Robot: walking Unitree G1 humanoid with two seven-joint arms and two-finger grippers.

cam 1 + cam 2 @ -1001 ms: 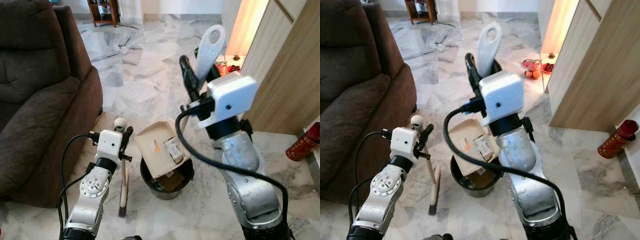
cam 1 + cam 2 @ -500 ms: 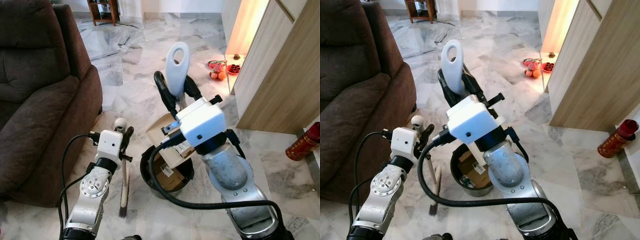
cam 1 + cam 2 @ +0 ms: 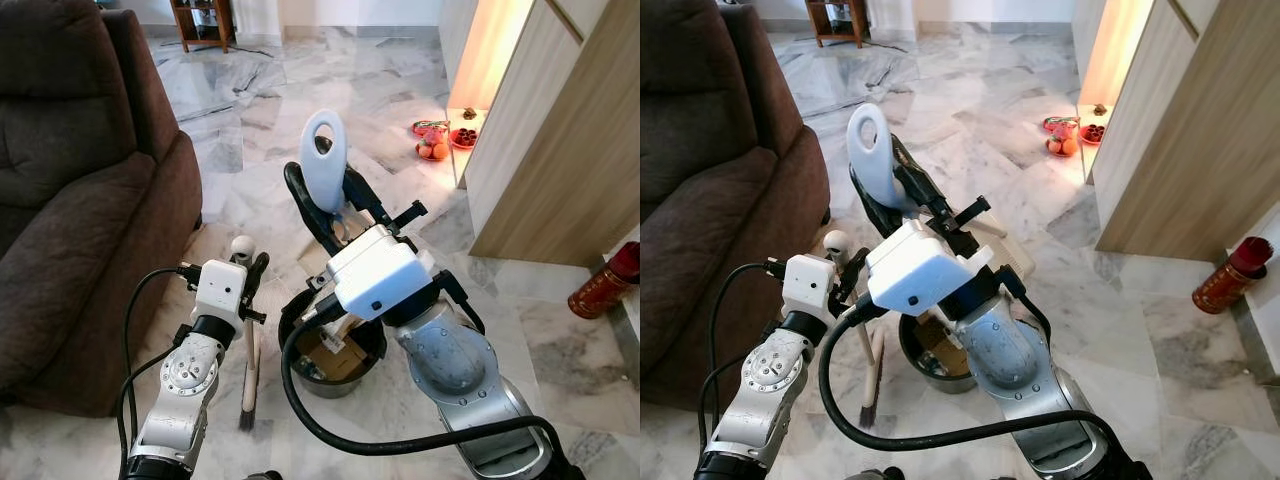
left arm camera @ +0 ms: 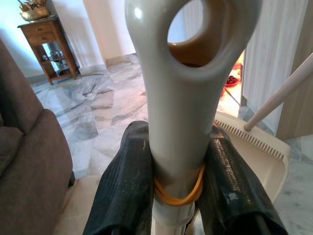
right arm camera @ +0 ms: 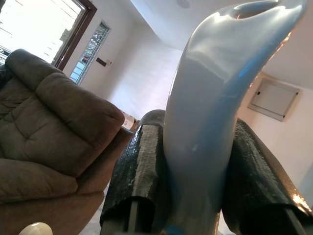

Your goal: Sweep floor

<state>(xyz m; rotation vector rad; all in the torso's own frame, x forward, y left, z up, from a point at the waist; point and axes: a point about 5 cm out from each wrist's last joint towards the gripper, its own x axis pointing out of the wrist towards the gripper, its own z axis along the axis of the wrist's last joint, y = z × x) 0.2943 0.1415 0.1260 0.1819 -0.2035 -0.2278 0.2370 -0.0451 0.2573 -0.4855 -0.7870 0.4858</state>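
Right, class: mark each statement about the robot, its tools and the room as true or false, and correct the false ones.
1. The right gripper is shut on the dustpan, at its handle. True.
2. The bin lies on its side. False: it stands upright on the floor.
3. The left gripper holds a broom. True.
4. The armchair is on the robot's right. False: it is on its left.
5. The red bottle stands on the armchair. False: it is on the floor at the robot's right, by the wooden wall.
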